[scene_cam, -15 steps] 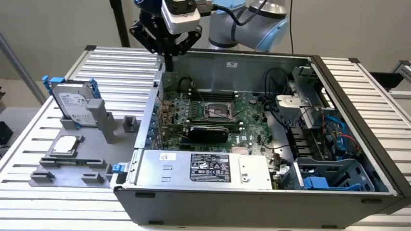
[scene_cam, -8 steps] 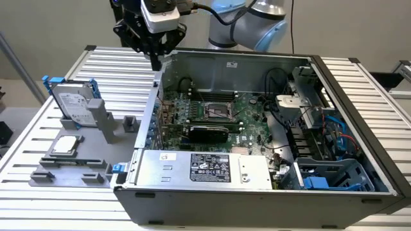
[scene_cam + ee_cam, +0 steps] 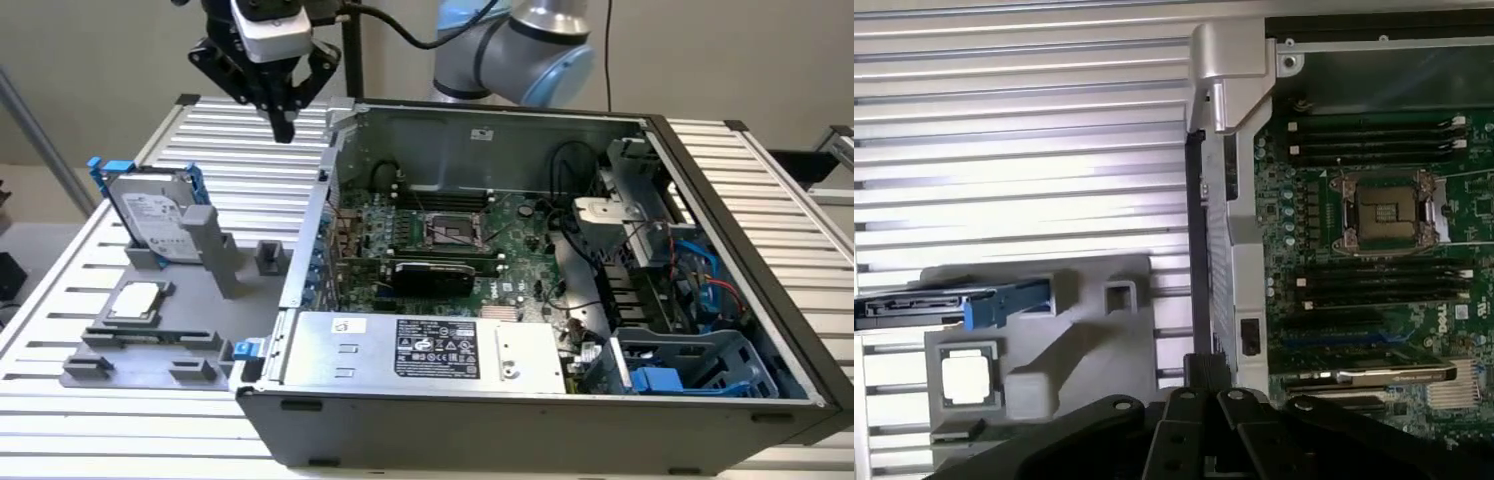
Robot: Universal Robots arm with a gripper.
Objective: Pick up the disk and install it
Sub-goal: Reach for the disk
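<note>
The disk [image 3: 151, 214], silver-grey with a white label and a bright blue carrier, stands on edge in a grey holder [image 3: 200, 290] at the exterior view's left. In the wrist view the disk [image 3: 949, 305] appears edge-on, with its blue frame toward the case. My gripper [image 3: 283, 128] hangs high above the slatted table, behind the disk and just outside the open computer case's back corner. Its fingers [image 3: 1206, 375] are pressed together, shut on nothing.
The open computer case [image 3: 747, 230] takes up the middle and right, with motherboard [image 3: 441, 235], grey power-supply box [image 3: 427, 345] and a drive cage with blue parts [image 3: 681, 365]. A small square CPU chip [image 3: 138, 300] lies in the grey holder in front of the disk.
</note>
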